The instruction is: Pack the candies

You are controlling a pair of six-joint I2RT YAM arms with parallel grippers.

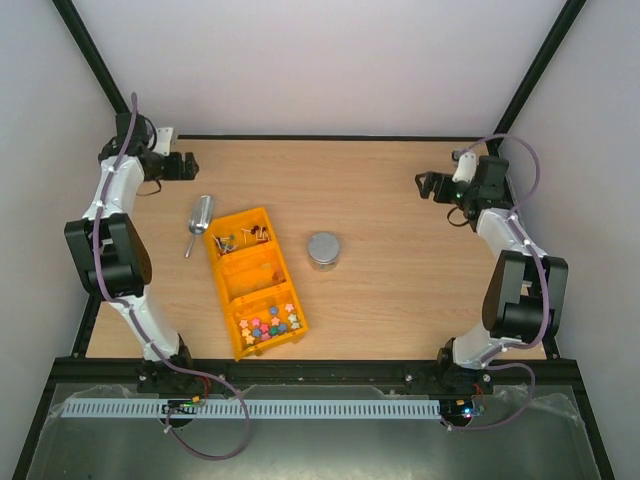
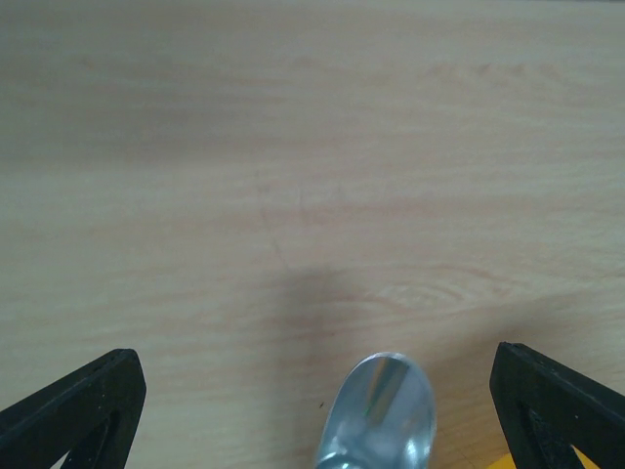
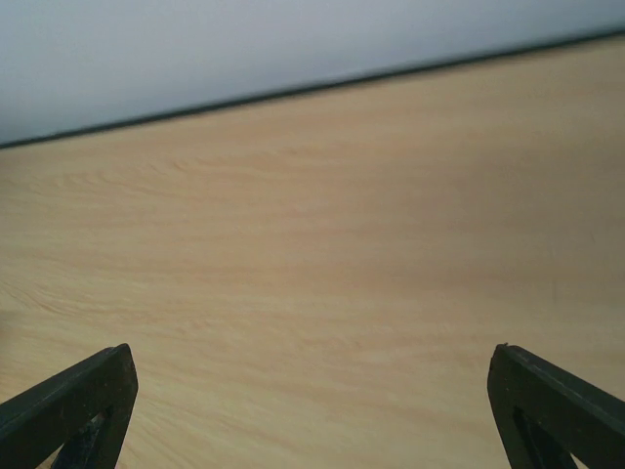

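Near edge: both arm bases were bolted there, with the wooden table [image 1: 400, 290] stretching away from them. An orange tray [image 1: 255, 280] lay left of centre, angled, with three compartments in a row. Nearest compartment held a bunch of small multicoloured candies [image 1: 267, 325]. Other small items sat in the farthest compartment of the tray, loosely piled, some against the far wall. None was held by either claw.

A round metal tin [image 1: 323, 250] stood upright just right of the tray, level with its far half, not touching it. A metal scoop [image 1: 200, 220] lay on the table just left of the tray's far corner, bowl pointing away from the bases, handle toward them.

Farther back, the left gripper [image 1: 190, 166] hung over the far left corner, beyond the scoop, jaws spread wide apart, nothing between them. In the left wrist view its black fingers [image 2: 78, 415] framed the scoop's bowl lying on the wood below, apart from both.

The right gripper [image 1: 424, 186] was over the far right side, well apart from tray and tin, jaws also wide apart and holding nothing. The right wrist view showed its fingers [image 3: 73, 405] over bare wood, with the table's back edge and a pale wall [image 3: 293, 39] beyond.
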